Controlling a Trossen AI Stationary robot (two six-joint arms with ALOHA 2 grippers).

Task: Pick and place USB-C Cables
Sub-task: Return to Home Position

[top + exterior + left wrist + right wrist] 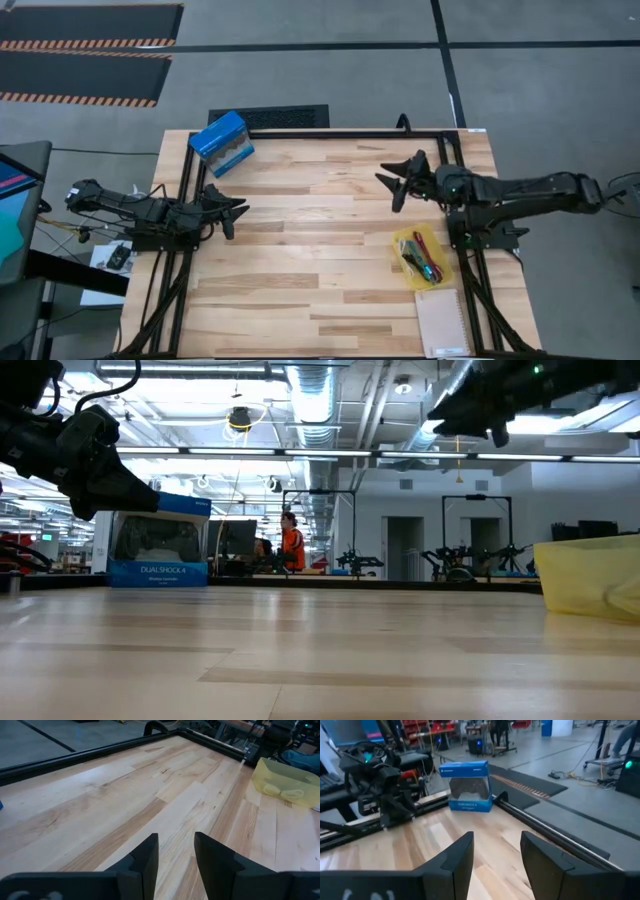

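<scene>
Bundled USB-C cables [424, 257] lie in a shallow yellow tray [402, 245] near the table's right edge; I make out a dark red, a teal and a black one, and a white one too. The tray [285, 782] also shows in the left wrist view. My right gripper [393, 181] hovers open above the table's right half, beyond the tray toward the far edge. My left gripper [236, 213] hovers open over the left side. Neither touches anything. In the wrist views both pairs of fingers stand apart over bare wood, right gripper [496, 855], left gripper [176, 855].
A blue boxed game controller [222, 142] stands at the far left corner of the table, seen also as the blue box [467, 786]. A spiral notebook [442, 322] lies near the near right corner, just in front of the tray. A black frame rail [340, 132] borders the table.
</scene>
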